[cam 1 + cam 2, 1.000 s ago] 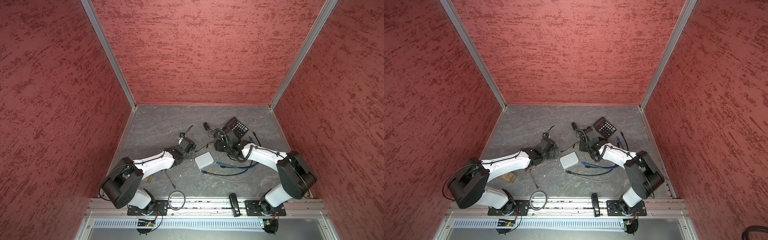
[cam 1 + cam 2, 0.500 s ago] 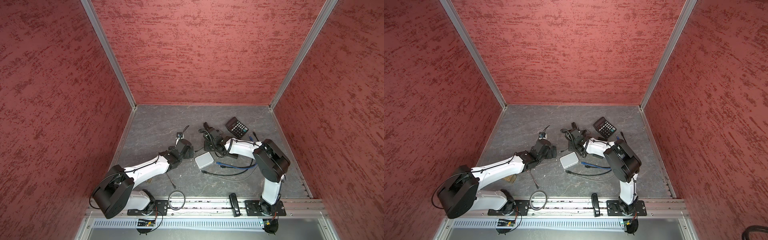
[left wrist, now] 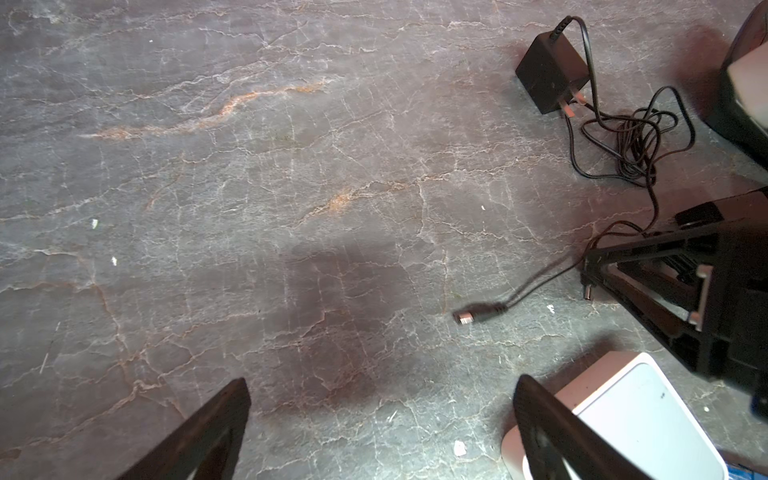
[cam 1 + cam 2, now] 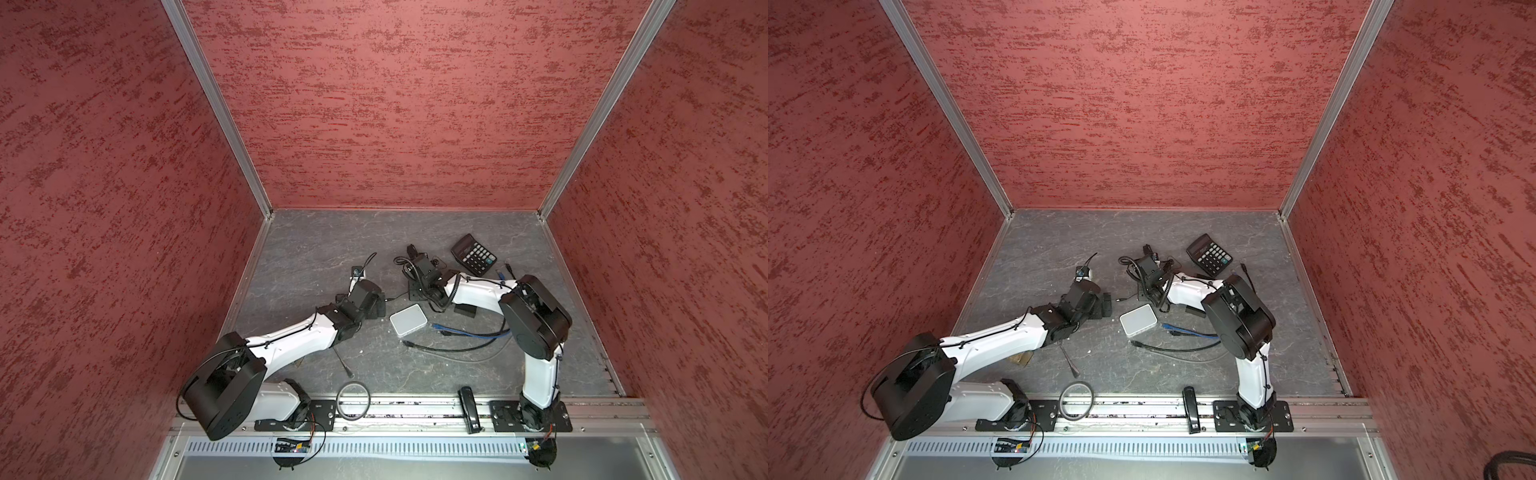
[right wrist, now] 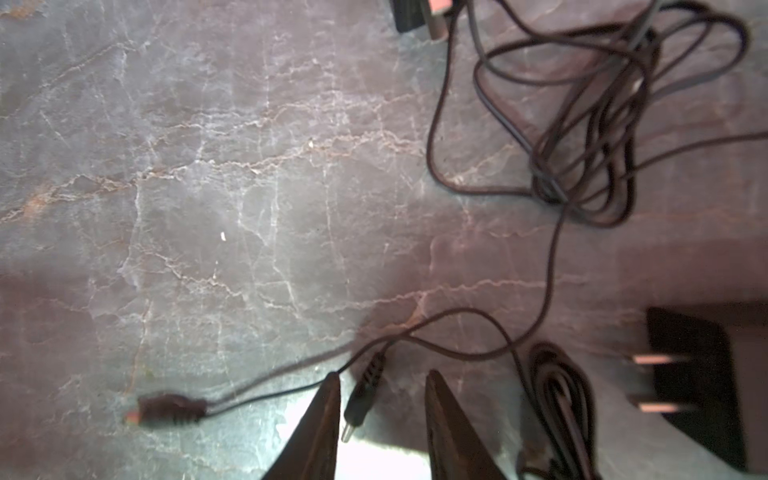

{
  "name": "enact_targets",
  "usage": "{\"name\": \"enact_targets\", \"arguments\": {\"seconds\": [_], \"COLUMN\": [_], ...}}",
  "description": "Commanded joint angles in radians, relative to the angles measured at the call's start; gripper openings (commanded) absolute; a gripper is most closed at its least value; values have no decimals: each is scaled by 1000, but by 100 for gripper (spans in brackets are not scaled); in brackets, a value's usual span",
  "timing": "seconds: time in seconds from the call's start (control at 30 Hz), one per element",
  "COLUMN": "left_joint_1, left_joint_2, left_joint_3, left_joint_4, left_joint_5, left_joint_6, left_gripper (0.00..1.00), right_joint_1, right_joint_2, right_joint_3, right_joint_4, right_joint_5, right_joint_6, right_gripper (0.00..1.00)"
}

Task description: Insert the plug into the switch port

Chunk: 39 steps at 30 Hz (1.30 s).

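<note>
Right wrist view: your right claw (image 5: 382,372) straddles the plug (image 5: 360,401), jaws part-open, not yet gripping; left claw (image 3: 382,379) gapes empty just beside the switch (image 3: 640,415); pickup and insertion remain

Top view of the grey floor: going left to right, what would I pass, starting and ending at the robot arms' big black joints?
Left arm's black elbow joint → grey ring by the front rail → white switch box → calculator → right arm's black elbow joint.
</note>
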Motion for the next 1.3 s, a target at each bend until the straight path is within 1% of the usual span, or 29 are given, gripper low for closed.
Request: {"name": "enact_targets", "arguments": {"seconds": [0.0, 0.2, 0.3, 0.5, 0.6, 0.7, 0.87, 1.0, 1.1, 1.27], "left_joint_1": [4, 4, 4, 4, 4, 0, -19, -34, -39, -55], "left_joint_2": [1, 1, 1, -2, -1, -1, 9, 17, 14, 8], "left_joint_3": [4, 3, 2, 3, 3, 2, -4, -17, -53, -105], "left_joint_4": [21, 17, 19, 29, 48, 78, 146, 207, 303, 450], "left_joint_5": [-9, -9, -10, 6, 22, 61, 136, 193, 247, 306], "left_joint_6": [-8, -8, -8, -1, 7, 26, 71, 99, 115, 144], "left_gripper": [99, 100, 100, 99, 99, 100, 100, 99, 100, 94], "right_joint_1": [4, 5, 5, 5, 5, 5, 1, -4, -7, -10], "right_joint_2": [23, 54, 64, 62, 44, 23, -53, -160, -246, -373], "right_joint_3": [35, 66, 71, 69, 54, 40, -8, -86, -152, -244], "right_joint_4": [-18, -42, -44, -45, -26, -5, 44, 118, 173, 232], "right_joint_5": [41, 62, 67, 56, 47, 46, 49, 47, 45, 33], "right_joint_6": [4, 7, 9, 18, 29, 36, 42, 49, 51, 54], "right_gripper": [35, 31, 28, 12, 6, 0, 0, 0, 0, 0]}}
